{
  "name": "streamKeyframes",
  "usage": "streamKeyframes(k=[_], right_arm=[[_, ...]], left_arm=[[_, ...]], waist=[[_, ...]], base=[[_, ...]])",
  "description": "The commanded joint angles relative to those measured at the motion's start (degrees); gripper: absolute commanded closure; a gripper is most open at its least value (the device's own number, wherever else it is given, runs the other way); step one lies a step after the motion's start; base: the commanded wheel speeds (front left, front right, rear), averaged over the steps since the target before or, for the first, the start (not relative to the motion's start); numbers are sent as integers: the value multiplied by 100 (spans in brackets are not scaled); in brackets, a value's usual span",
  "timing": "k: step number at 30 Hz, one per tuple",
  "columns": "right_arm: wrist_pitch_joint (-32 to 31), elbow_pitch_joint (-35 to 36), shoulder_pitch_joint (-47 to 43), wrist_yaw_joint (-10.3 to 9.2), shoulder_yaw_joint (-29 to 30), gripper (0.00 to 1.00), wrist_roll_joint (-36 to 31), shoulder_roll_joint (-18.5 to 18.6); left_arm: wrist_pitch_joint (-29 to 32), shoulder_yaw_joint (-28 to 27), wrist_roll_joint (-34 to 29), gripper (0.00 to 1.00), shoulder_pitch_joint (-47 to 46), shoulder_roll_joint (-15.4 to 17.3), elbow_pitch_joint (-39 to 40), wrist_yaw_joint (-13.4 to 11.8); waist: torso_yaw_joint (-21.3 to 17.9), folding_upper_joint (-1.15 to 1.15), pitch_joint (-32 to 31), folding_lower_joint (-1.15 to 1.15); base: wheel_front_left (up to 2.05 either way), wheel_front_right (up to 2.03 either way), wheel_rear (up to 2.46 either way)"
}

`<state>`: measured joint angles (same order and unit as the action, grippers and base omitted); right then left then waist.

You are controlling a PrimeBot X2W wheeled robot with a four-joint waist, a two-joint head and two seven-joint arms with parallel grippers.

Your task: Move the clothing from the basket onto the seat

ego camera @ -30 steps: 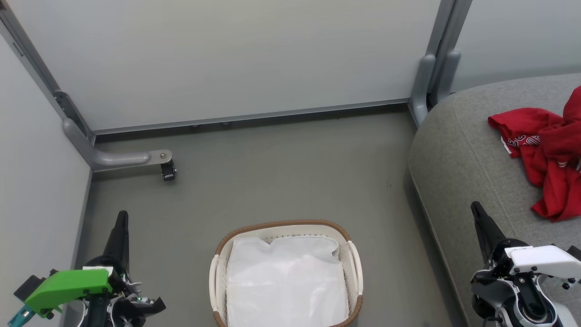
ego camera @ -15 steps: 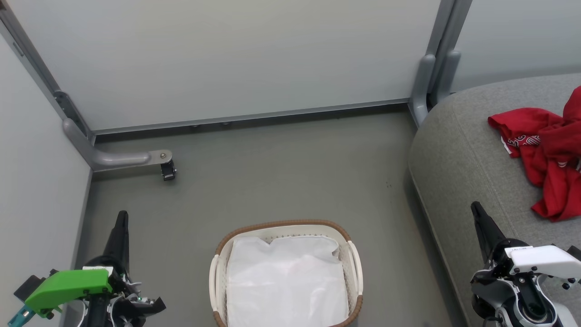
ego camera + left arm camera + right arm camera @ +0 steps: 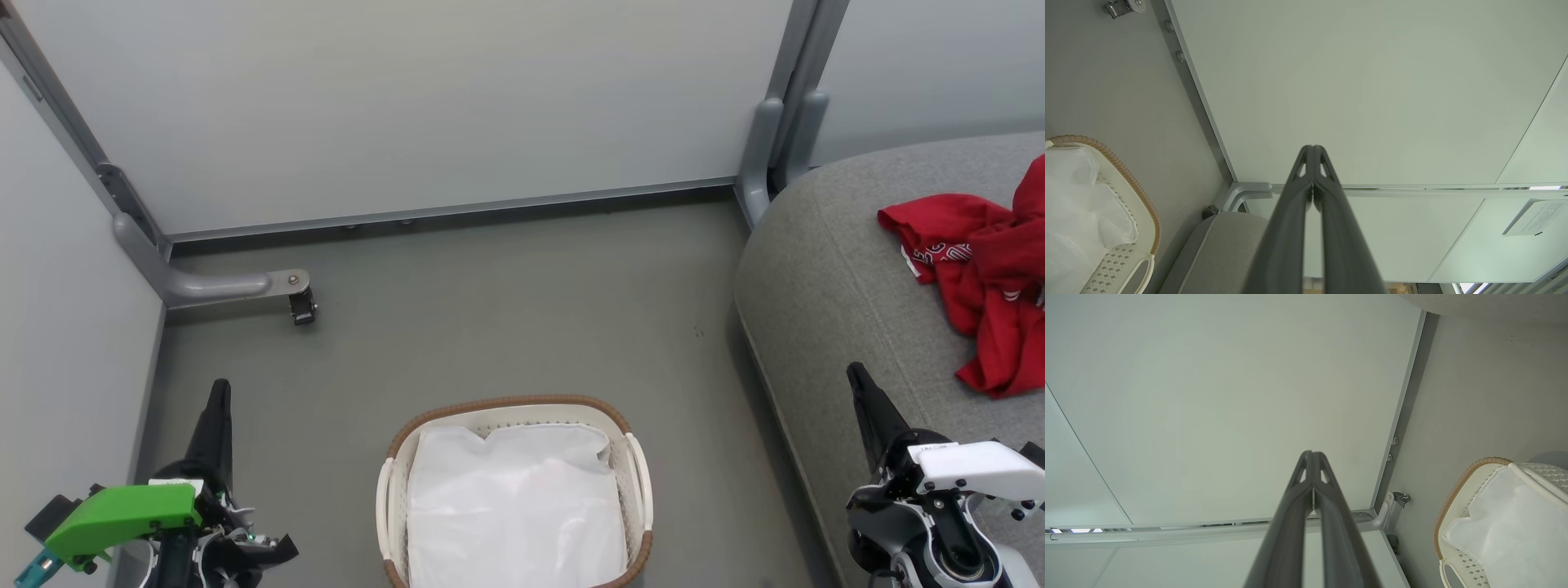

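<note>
Head view, last second against now: I find no change to log. The framing holds, so the camera is not moving. My left gripper [image 3: 220, 394] and right gripper [image 3: 857, 380] sit on the same spots, fingers pressed together with nothing between them. The red clothing [image 3: 980, 286] keeps the same folds on the seat [image 3: 816, 269]. The basket [image 3: 506, 403] and its white liner [image 3: 514, 506] show no shift on the floor [image 3: 490, 310].

No wording can be read: the white lettering on the red clothing [image 3: 992, 286] at right is crumpled, and the printed sheet [image 3: 1533, 217] on the wall at lower right is too small.
</note>
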<state>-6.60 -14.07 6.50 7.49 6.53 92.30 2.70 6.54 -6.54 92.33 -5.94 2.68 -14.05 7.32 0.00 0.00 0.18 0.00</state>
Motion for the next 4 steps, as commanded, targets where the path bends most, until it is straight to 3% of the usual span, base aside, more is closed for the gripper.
streamKeyframes(k=[1, 4], right_arm=[[-9, 23, -60, 0, 9, 100, 21, 34], [-9, 23, -60, 0, 9, 100, 22, 34]], left_arm=[[18, -10, 19, 100, -57, 38, 8, 36], [18, -10, 19, 100, -57, 38, 9, 36]], waist=[[0, 0, 0, 0], [0, 0, 0, 0]], base=[[0, 0, 0], [0, 0, 0]])
